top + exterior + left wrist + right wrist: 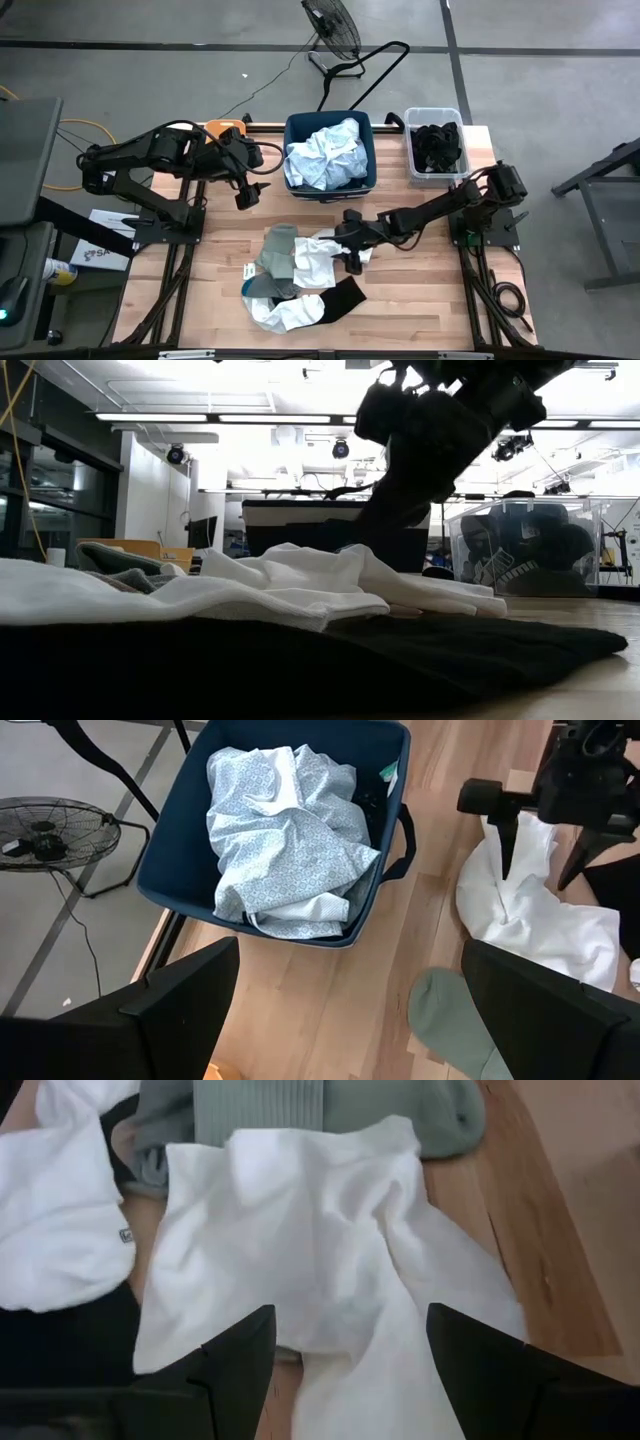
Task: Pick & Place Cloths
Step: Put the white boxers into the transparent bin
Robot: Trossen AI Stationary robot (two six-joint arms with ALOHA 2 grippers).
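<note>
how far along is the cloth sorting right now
Partly done. The navy bin already holds a pale patterned cloth, and the clear bin holds black items. In hand: the right claw stands open over the white cloth, not gripping it yet. The left claw waits open beside the navy bin. Left on the table: the white cloth, a grey-green sock and a black cloth.

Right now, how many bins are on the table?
3: an orange bin partly hidden behind the left arm, a navy bin in the middle, a clear bin on the right.
</note>
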